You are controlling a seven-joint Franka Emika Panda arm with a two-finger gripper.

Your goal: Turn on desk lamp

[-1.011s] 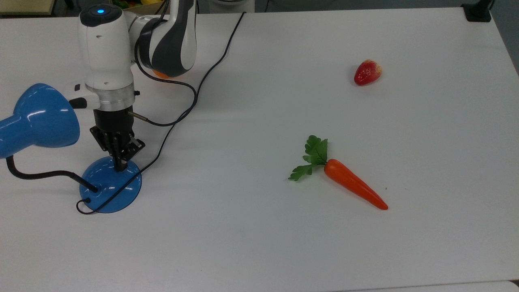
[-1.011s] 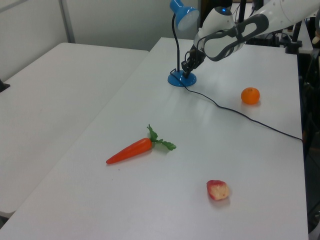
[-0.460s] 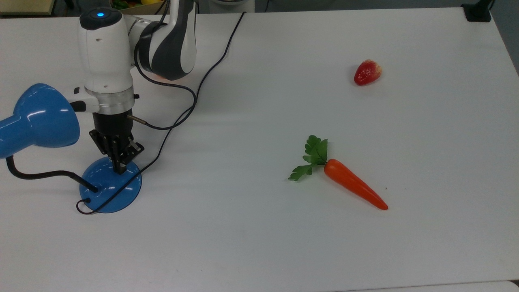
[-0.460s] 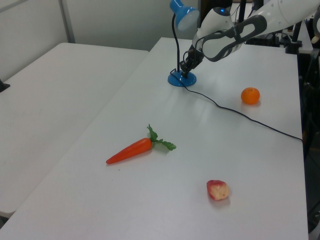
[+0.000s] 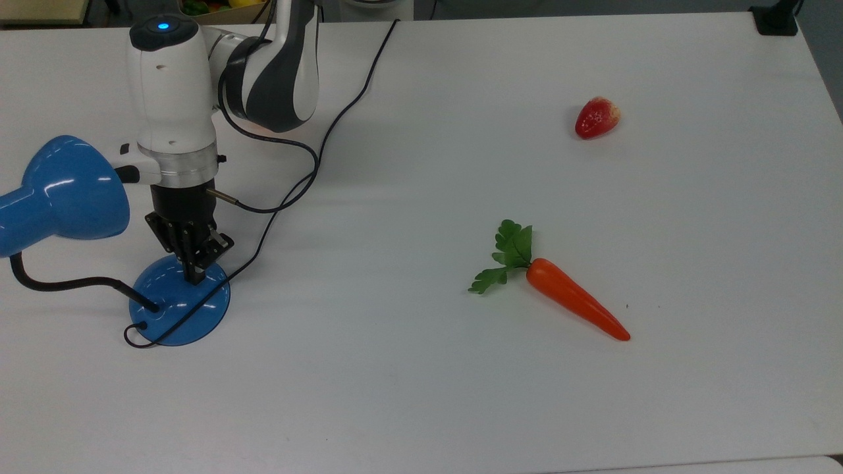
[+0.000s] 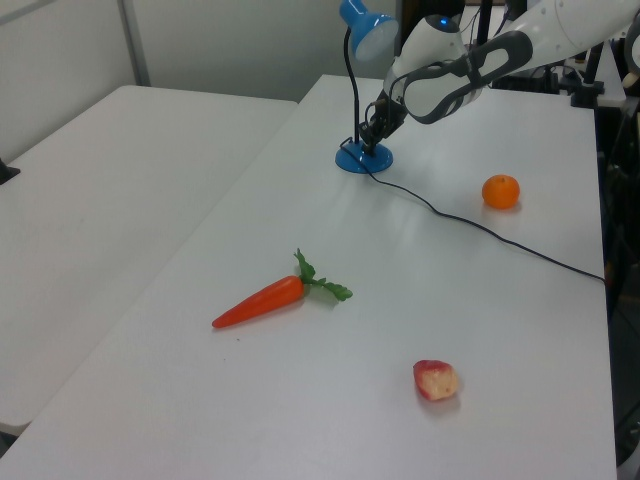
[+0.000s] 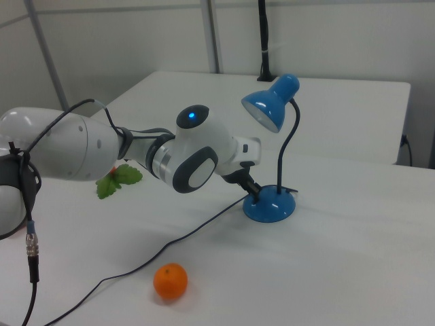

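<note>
**Count of things on the white worktop**

One glossy blue desk lamp (image 5: 62, 191) with a cone-shaped shade and round domed base. One orange plastic carrot (image 5: 576, 307) with green leaves. One red strawberry-shaped toy fruit (image 5: 597, 117). One small round orange fruit (image 6: 500, 191). One black cord (image 5: 342, 118) trailing across the white worktop (image 5: 461, 395). One white robot arm (image 5: 172, 92).
</note>
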